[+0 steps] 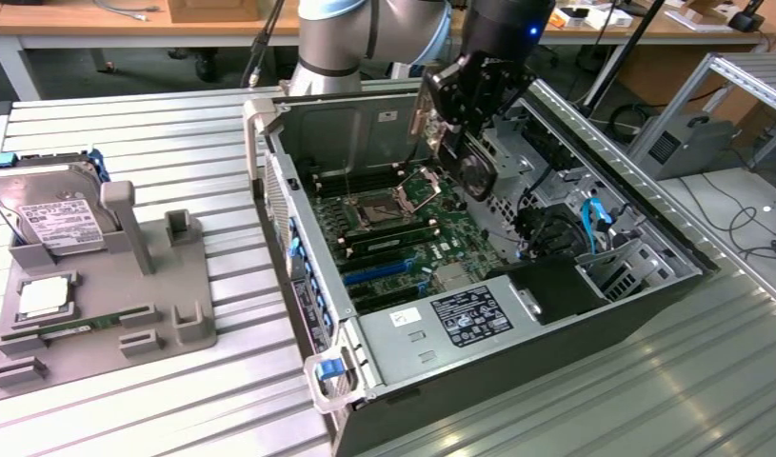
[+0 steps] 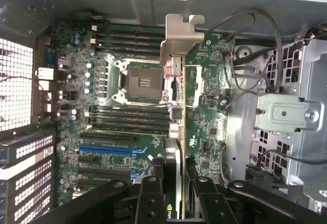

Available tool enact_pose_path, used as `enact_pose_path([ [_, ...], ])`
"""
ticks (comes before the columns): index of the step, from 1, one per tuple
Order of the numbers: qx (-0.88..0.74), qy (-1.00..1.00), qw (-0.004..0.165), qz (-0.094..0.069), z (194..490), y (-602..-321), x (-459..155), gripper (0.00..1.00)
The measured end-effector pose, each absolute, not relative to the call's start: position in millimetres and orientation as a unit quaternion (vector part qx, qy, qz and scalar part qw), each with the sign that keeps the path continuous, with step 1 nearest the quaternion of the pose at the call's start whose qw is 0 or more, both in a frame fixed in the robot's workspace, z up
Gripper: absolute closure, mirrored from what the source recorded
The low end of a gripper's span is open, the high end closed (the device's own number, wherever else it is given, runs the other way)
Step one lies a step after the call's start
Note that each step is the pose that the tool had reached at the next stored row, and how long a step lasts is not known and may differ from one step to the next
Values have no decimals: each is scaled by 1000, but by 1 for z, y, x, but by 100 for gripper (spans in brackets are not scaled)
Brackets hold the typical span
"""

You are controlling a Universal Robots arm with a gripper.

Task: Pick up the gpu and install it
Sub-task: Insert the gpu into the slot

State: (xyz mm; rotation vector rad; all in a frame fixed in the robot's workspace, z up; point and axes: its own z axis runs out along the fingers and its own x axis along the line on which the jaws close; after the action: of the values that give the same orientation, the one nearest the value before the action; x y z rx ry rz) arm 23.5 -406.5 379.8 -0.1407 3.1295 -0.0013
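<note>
Here, in the exterior view, my gripper (image 1: 470, 124) hangs over an open computer case (image 1: 299, 248) that lies on its side on a slatted metal table (image 1: 159, 400). My fingers (image 2: 149, 198) are clamped on the gpu (image 1: 474, 169), 1 on each flat face. I hold the card on edge above the motherboard (image 1: 401, 228), apart from it and seated in nothing.

In the wrist view the gpu (image 2: 172, 162) appears edge-on, a thin line running from between my fingers to its silvery end bracket (image 2: 180, 35) near the case's far wall. Below it lie the empty processor socket (image 2: 140, 83) and, nearer my fingers, a blue expansion slot (image 2: 110, 149).

At the exterior view's left, well apart from the case, a grey holder (image 1: 171, 324) carries a hard drive (image 1: 51, 214) and a small square chip (image 1: 42, 297).

As I judge it, the pick-up is done and the install is in hand. Seating the card calls for its lower edge to line up over a slot, and for the bracket to meet the case's rear wall.
</note>
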Motion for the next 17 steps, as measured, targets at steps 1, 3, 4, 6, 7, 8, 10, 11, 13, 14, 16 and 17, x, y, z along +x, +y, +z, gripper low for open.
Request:
enact_pose_path([
  [1, -51, 999, 4, 0, 380, -407, 24, 73],
  [3, -62, 998, 4, 0, 380, -407, 23, 73],
  [4, -68, 998, 4, 0, 380, -407, 24, 73],
  [6, -75, 997, 4, 0, 380, -407, 24, 73],
  [7, -79, 997, 4, 0, 380, -407, 24, 73],
  [8, -82, 997, 4, 0, 380, -407, 24, 73],
  [10, -95, 995, 4, 0, 380, -407, 23, 73],
  [11, -98, 995, 4, 0, 380, -407, 24, 73],
  [13, -106, 994, 4, 0, 380, -407, 24, 73],
  [14, -111, 994, 4, 0, 380, -407, 23, 73],
  [16, -117, 993, 4, 0, 380, -407, 24, 73],
  [17, -122, 993, 4, 0, 380, -407, 24, 73],
])
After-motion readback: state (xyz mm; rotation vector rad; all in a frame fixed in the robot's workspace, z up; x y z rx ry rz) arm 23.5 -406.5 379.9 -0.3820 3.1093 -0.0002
